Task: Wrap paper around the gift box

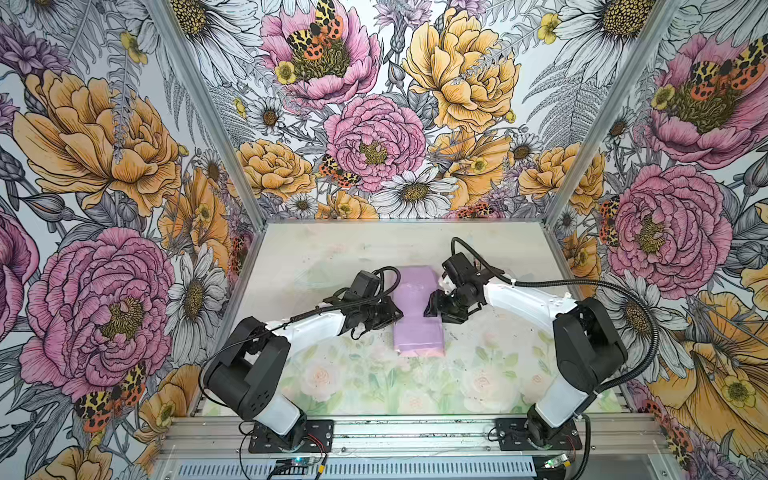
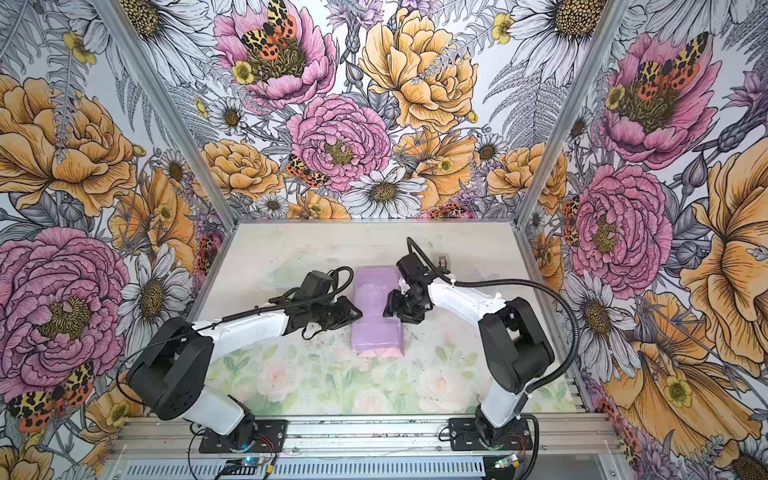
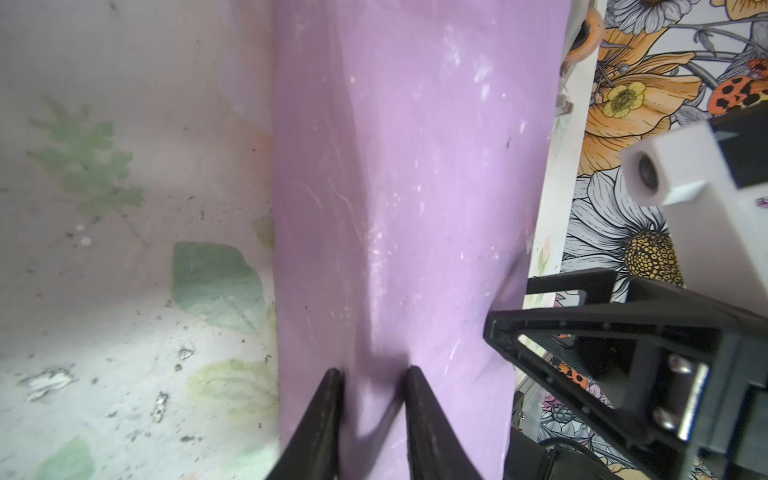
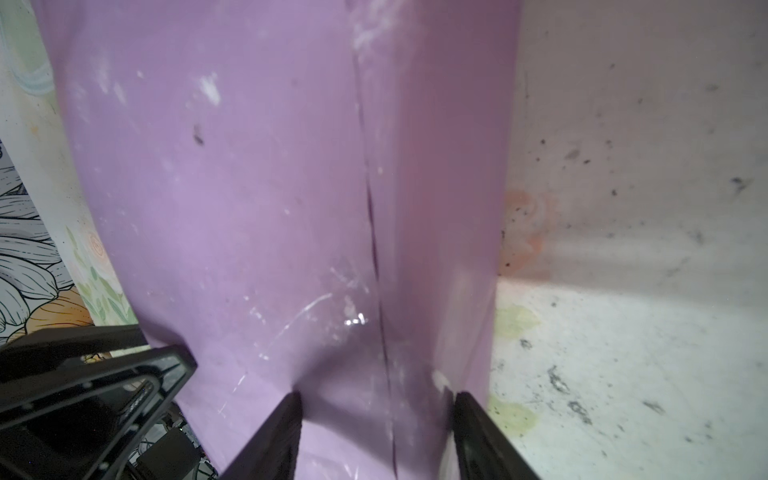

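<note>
The paper (image 1: 417,316) is folded over the hidden gift box; the right gripper (image 4: 376,399) is spread, the left gripper (image 3: 372,374) nearly closed, pinching or not I cannot tell; next, I think, fold the ends.

We see a counter (image 1: 374,386) printed with pale roses and green leaves, its surface scuffed and dotted with dark specks that show plainly in the left wrist view (image 3: 124,374). Around it we find three walls papered with large drawn flowers in pink, orange and white, at the back (image 1: 374,124), on the left (image 1: 83,208) and on the right (image 1: 685,208), joined by slanting metal posts (image 1: 199,104). Along the near edge we note a metal rail (image 1: 415,432), a slotted strip (image 1: 395,470) and a small circuit board (image 1: 291,463).
</note>
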### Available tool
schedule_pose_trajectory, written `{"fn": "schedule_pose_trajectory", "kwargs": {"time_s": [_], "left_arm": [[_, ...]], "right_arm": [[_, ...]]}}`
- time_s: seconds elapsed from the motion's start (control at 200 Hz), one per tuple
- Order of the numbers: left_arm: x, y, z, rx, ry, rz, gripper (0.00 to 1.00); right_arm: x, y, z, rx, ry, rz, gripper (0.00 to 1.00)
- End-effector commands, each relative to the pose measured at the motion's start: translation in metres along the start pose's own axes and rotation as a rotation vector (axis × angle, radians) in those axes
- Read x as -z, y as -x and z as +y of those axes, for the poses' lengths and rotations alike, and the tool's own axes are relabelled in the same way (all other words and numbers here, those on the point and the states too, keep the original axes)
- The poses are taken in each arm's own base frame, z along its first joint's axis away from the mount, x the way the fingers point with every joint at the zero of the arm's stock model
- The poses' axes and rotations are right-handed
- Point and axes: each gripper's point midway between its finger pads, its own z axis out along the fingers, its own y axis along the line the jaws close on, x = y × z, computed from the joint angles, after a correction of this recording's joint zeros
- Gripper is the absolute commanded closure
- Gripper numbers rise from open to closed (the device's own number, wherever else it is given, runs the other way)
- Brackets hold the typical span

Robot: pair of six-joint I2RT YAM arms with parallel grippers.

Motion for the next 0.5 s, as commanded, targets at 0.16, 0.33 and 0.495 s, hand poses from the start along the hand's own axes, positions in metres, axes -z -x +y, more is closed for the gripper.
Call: {"fn": "schedule_pose_trajectory", "kwargs": {"time_s": [0.16, 0.33, 0.495], "left_arm": [[0.011, 0.012, -0.028, -0.068, -0.048, -0.039, 0.80], [0.017, 0.014, -0.027, -0.095, -0.015, -0.046, 0.80], [0.018, 0.015, -0.022, -0.092, 0.011, -0.046, 0.65]], "right_arm": [[0.014, 0.008, 0.005, 0.012, 0.034, -0.040, 0.38], [0.026, 0.015, -0.007, -0.013, 0.029, -0.073, 0.37], [0.016, 0.006, -0.009, -0.014, 0.030, -0.033, 0.37]]}}
